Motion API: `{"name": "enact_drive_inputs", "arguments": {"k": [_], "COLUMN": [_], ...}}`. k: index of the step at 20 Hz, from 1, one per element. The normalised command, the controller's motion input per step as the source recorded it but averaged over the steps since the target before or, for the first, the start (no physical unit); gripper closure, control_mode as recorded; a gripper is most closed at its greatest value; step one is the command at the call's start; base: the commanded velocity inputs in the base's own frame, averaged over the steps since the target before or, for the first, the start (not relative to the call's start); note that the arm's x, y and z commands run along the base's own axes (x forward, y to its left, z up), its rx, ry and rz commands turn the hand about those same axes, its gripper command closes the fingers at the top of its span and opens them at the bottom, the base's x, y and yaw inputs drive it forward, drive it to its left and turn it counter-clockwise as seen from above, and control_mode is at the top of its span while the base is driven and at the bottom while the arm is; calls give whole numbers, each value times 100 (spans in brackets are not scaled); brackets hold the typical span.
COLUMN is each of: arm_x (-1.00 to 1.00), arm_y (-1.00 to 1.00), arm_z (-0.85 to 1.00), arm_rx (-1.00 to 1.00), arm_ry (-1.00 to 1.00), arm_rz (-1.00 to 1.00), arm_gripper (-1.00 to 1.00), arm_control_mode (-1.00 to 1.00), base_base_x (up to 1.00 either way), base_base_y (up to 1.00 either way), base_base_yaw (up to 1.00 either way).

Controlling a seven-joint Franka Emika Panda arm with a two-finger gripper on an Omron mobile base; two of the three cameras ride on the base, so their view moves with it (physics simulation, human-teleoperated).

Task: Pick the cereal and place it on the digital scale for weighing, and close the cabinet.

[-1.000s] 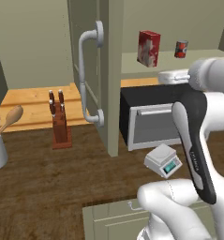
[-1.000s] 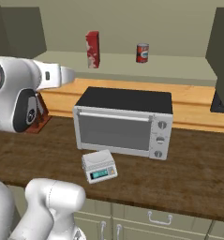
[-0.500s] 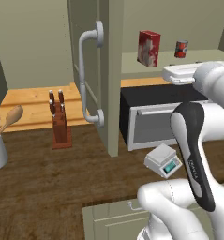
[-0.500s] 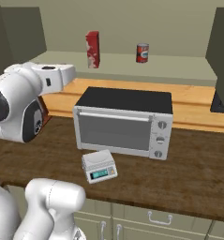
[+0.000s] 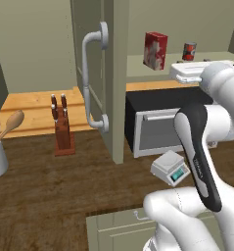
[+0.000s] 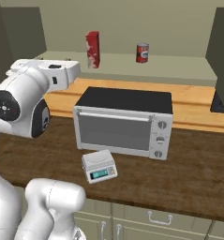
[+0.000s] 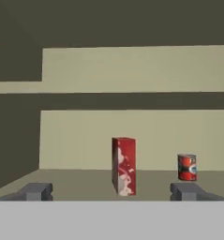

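The cereal [image 7: 123,165] stands upright on the cabinet [image 5: 113,78] shelf, left of the red can [image 7: 187,167], above the microwave [image 6: 125,122], with the gripper [image 7: 111,192] jaws spread wide before it.

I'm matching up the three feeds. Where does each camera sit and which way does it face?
Left base view: behind-left, facing the open cabinet door, cereal, scale; arm at right.
Right base view: behind-right, facing the microwave; arm at left.
Hand view: on the hand, level at the shelf; open gripper.
All share cereal and can.
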Motion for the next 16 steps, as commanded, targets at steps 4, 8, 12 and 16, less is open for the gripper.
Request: {"name": "enact_drive_inputs", "arguments": {"k": [4,8,12,16], "arm_x": [20,21,27,53], "arm_y": [-24,-14,0,0], "arm_z": [10,1,0,0], "arm_rx": [0,0,0,0], "arm_ry": [3,6,9,3], "arm_rz": [4,10,11,4], "arm_gripper": [-100,-100,-100,-100], "arm_control_mode": [-100,-100,-100,-100], "base_base_x": [0,0,0,0], "base_base_y": [0,0,0,0], "base_base_yaw": [0,0,0,0]}}
